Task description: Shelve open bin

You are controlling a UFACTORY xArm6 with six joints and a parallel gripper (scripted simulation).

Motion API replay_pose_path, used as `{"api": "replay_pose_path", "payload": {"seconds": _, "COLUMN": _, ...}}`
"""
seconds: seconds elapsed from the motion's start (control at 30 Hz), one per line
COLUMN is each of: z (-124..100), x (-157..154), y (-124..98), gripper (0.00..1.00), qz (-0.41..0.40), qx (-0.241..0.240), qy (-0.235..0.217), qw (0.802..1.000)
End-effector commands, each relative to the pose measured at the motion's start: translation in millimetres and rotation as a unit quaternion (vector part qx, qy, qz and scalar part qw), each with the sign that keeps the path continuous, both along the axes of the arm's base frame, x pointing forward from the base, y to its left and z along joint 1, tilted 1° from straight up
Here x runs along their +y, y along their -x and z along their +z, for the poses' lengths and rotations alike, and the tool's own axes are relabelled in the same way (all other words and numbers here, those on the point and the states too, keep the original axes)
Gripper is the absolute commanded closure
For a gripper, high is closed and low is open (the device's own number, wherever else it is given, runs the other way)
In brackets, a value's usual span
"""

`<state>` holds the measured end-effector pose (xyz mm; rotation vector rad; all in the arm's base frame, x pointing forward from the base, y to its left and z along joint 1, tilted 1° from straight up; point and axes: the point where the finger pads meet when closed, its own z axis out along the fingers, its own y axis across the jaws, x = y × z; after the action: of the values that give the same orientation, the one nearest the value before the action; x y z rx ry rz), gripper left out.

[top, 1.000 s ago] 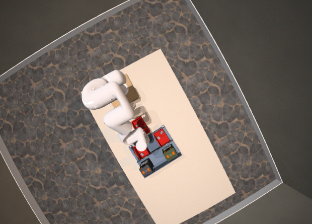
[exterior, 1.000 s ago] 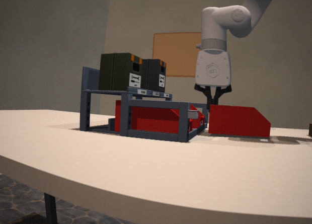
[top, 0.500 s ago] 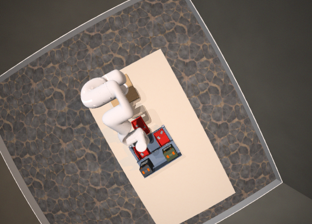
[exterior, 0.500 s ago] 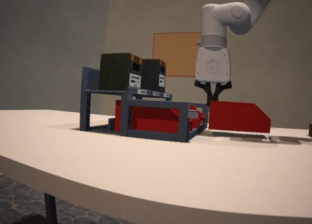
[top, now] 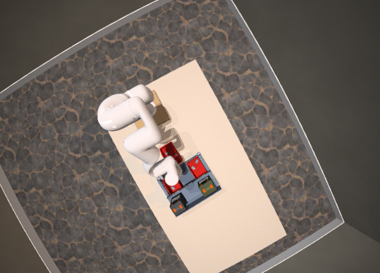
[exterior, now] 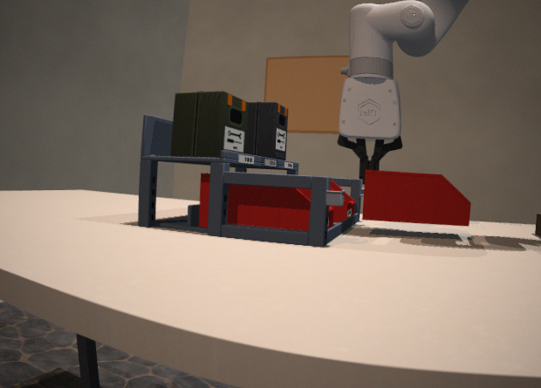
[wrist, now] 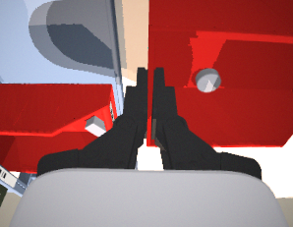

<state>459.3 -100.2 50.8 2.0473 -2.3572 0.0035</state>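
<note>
The red open bin (top: 168,149) (exterior: 415,198) (wrist: 241,112) hangs a little above the table in front of the shelf, roughly level, its sloped open front facing away from the shelf. A round grey part (wrist: 207,81) lies in it. My gripper (exterior: 369,170) (wrist: 149,83) is shut on the bin's rear wall, fingers pointing down; in the top view the arm hides it. The blue-grey shelf (top: 187,176) (exterior: 266,179) has its free place between two red bins, one (top: 197,167) (exterior: 270,208) at one side, the other (top: 173,186) (wrist: 44,107) partly under the arm.
The shelf's raised rear board (exterior: 196,158) carries a green box (top: 208,189) (exterior: 209,125) and a dark grey box (top: 178,207) (exterior: 267,130). The shelf's posts and side rails stand around the bins. A brown block (top: 162,114) stands by the robot's base.
</note>
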Motion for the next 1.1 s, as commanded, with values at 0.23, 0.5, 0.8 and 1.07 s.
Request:
{"api": "replay_pose_path", "payload": {"seconds": 0.23, "z": 6.0, "x": -0.3, "y": -1.9, "gripper": 1.0, "qz": 0.0, "qx": -0.003, "qy": 0.001, "qw": 1.0}}
{"api": "replay_pose_path", "payload": {"seconds": 0.5, "z": 3.3, "x": -0.4, "y": -1.9, "gripper": 1.0, "qz": 0.0, "qx": -0.003, "qy": 0.001, "qw": 1.0}}
{"api": "replay_pose_path", "payload": {"seconds": 0.8, "z": 3.3, "x": -0.4, "y": -1.9, "gripper": 1.0, "qz": 0.0, "qx": -0.003, "qy": 0.001, "qw": 1.0}}
{"api": "replay_pose_path", "payload": {"seconds": 1.07, "z": 1.8, "x": -0.4, "y": -1.8, "gripper": 1.0, "qz": 0.0, "qx": -0.003, "qy": 0.001, "qw": 1.0}}
